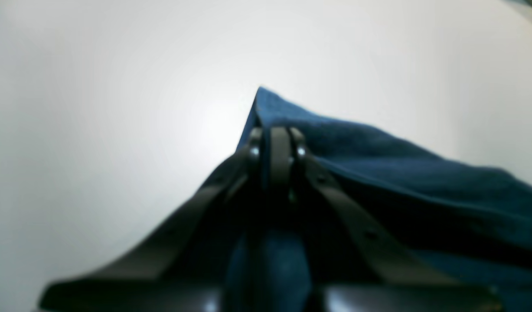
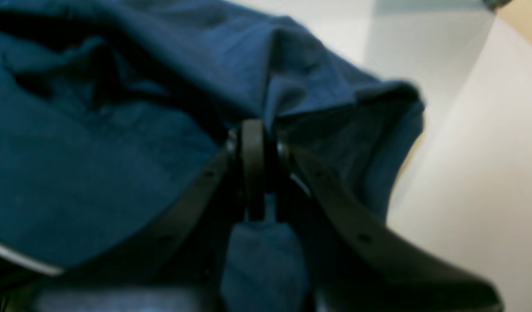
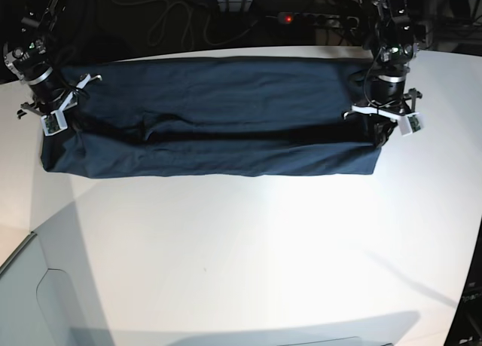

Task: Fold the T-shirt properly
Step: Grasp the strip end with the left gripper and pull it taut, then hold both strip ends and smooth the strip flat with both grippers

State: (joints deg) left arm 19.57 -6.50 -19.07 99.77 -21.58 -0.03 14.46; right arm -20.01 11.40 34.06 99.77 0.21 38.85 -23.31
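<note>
Lying stretched across the far half of the table [image 3: 241, 270], the T-shirt [image 3: 218, 120] spans 9 to 3 o'clock. Right gripper [image 2: 253, 143] clenches cloth at 9; left gripper [image 1: 276, 145] clenches a corner at 3.

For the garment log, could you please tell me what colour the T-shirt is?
Plain dark navy blue, no pattern; the T-shirt shows best in the base view.

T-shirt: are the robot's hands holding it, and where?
Yes. The left gripper pinches the T-shirt at one end's edge; the right gripper pinches bunched fabric at the other end.
</note>
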